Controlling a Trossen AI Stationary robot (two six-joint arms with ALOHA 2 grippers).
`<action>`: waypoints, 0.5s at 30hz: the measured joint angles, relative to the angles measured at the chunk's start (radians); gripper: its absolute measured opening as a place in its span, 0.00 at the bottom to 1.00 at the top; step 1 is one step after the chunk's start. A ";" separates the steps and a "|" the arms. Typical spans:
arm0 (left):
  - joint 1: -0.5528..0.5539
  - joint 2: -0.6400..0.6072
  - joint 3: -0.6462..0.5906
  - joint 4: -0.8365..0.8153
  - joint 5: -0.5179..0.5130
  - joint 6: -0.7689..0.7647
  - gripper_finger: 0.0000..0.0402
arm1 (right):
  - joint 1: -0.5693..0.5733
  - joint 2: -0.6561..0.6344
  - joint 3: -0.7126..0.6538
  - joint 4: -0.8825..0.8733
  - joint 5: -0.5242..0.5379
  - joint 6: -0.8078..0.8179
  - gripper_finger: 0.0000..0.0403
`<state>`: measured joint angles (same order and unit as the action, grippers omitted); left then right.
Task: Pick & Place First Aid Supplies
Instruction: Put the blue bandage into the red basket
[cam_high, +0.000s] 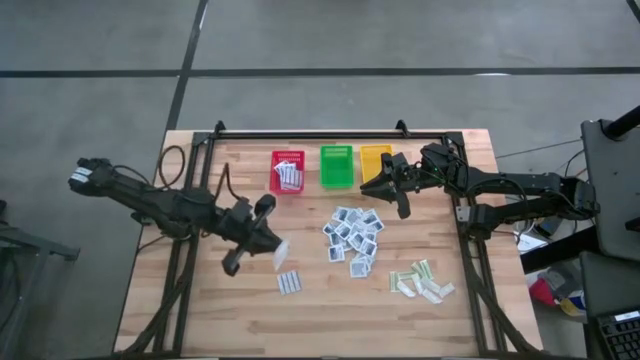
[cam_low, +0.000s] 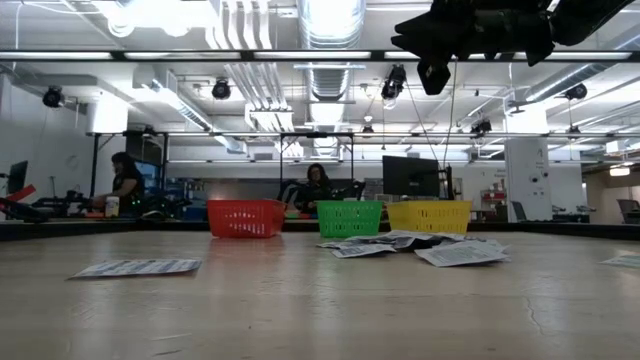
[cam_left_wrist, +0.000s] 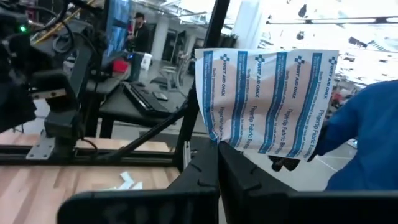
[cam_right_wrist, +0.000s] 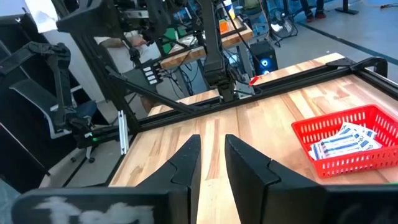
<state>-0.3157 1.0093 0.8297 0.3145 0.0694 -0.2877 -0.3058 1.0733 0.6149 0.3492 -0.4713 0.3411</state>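
Our left gripper (cam_high: 268, 243) is clamped on one oblong white packet with blue stripes (cam_left_wrist: 267, 99), pinched by its lower edge so the sheet stands up above the fingers (cam_left_wrist: 242, 180); in the high view it hangs over the left-centre of the table (cam_high: 200, 310), with the packet (cam_high: 280, 250) showing pale at its tip. Just nearer than it, another striped packet (cam_high: 289, 282) lies flat on the wood.

Our right gripper (cam_high: 385, 185) sits at the far side of the table, over the gap between the green basket (cam_high: 336, 166) and the yellow basket (cam_high: 376, 160). Its fingers (cam_right_wrist: 186, 165) stand a narrow way apart with nothing between them.

Outward from there, the red basket (cam_high: 287, 171) stands at the left end of the basket row and holds several striped packets (cam_right_wrist: 342, 142). Right of centre we see the heap of small square white-blue packets (cam_high: 353, 238), loosely spread and overlapping. Nearer and further right lie the pale green-beige strips (cam_high: 421, 281), a small cluster well apart from the baskets.

In the low view the three baskets line up across the far edge, and people sit at desks in the room behind.
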 joint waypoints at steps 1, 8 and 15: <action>0.000 0.003 0.000 -0.002 0.000 -0.002 0.00 | 0.000 0.000 0.000 0.000 0.000 0.000 0.19; 0.001 0.044 0.020 -0.311 -0.240 -0.080 0.00 | 0.000 0.000 0.000 0.000 -0.001 0.037 0.20; 0.021 0.170 0.130 -0.761 -0.607 -0.158 0.00 | 0.007 0.003 0.000 0.012 -0.022 0.080 0.17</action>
<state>-0.2947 1.1788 0.9602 -0.4462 -0.5374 -0.4452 -0.2990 1.0761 0.6149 0.3608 -0.4936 0.4211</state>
